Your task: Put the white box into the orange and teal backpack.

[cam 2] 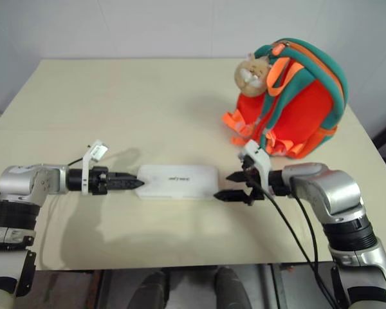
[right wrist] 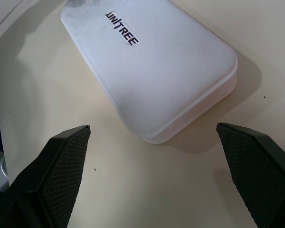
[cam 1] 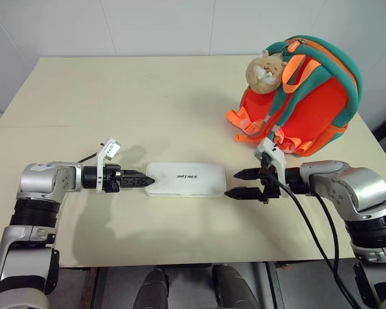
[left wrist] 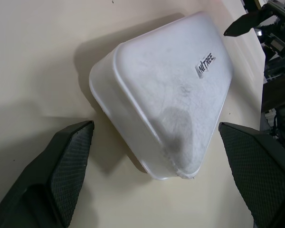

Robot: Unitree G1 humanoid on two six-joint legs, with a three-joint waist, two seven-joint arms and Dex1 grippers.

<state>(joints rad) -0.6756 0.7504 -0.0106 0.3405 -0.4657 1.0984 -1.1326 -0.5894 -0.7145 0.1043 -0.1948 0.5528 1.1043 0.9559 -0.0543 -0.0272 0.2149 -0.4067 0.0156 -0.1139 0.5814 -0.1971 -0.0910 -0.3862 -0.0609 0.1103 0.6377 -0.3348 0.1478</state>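
Note:
The white box (cam 1: pixel 186 179) lies flat on the table's near half, its dark lettering facing up. My left gripper (cam 1: pixel 143 182) is at the box's left end and is open; in the left wrist view its fingers (left wrist: pixel 71 161) stand wide on either side of the box's corner (left wrist: pixel 166 109). My right gripper (cam 1: pixel 231 183) is open at the right end, with its fingers (right wrist: pixel 61 166) spread just short of the box (right wrist: pixel 152 61). The orange and teal backpack (cam 1: pixel 315 109) stands upright at the back right, a tan hamster toy (cam 1: pixel 265 69) hanging at its top.
The cream table (cam 1: pixel 116 96) has a seam running across its middle. Its front edge runs just below both arms. Black cables (cam 1: pixel 309 225) trail from the right wrist toward the front edge. A white wall rises behind the table.

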